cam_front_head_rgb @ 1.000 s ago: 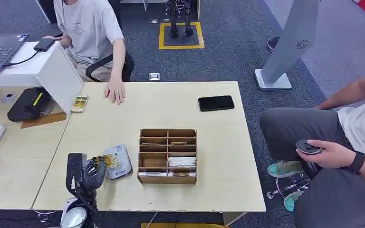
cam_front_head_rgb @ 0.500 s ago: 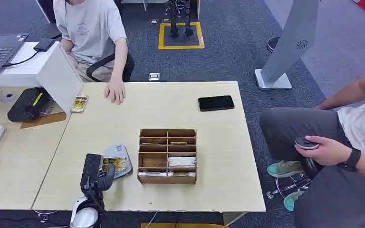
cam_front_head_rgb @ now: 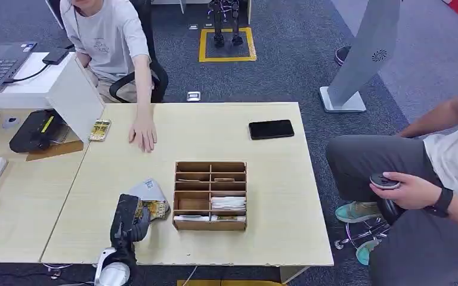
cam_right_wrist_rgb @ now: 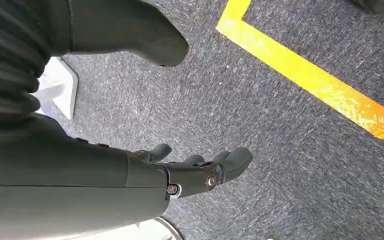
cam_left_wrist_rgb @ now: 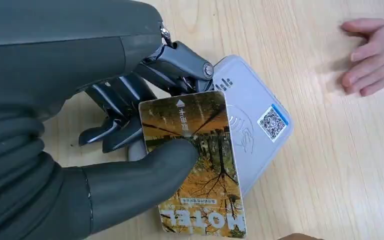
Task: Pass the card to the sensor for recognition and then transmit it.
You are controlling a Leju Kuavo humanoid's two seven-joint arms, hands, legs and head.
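My left hand (cam_front_head_rgb: 131,217) (cam_left_wrist_rgb: 110,145) pinches a yellow hotel card (cam_left_wrist_rgb: 197,150) (cam_front_head_rgb: 154,208) between its thumb and fingers. The card hovers over the grey card reader (cam_left_wrist_rgb: 252,125) (cam_front_head_rgb: 145,190) on the near left of the table, partly covering it. The reader shows a QR sticker. A second card (cam_front_head_rgb: 99,129) lies at the table's far left edge. My right hand (cam_right_wrist_rgb: 190,170) hangs over the carpet with fingers apart and holds nothing.
A wooden organiser (cam_front_head_rgb: 210,195) with cards stands right of my left hand. A person's hand (cam_front_head_rgb: 143,132) (cam_left_wrist_rgb: 375,60) rests on the far left of the table (cam_front_head_rgb: 274,196). A black phone (cam_front_head_rgb: 271,128) lies far right. Another person sits at the right.
My left hand has carried the card rightward over the reader, toward the organiser. The far person's hand slid a little nearer along the table.
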